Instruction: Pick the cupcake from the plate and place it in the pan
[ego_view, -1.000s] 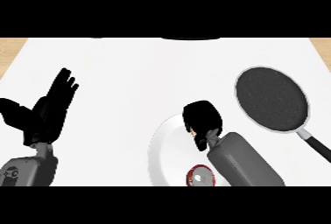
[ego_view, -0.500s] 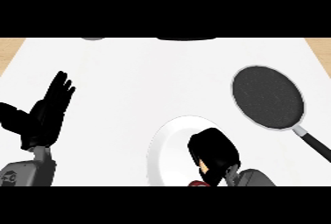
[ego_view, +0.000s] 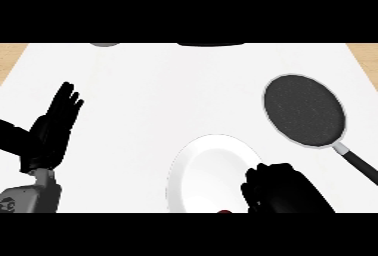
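Right hand (ego_view: 284, 192) curled over plate (ego_view: 203, 170) edge, cupcake (ego_view: 224, 212) barely visible beside it; risks missing grasp, toppling it.

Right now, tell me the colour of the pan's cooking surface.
Black with fine pale speckles, ringed by a grey rim: the pan, seen in the head view.

One single view looks steeply down from head height onto the white tabletop (ego_view: 170, 85), facing its far edge; the plate (ego_view: 207, 175) sits close at the lower edge, the pan (ego_view: 304, 110) farther right
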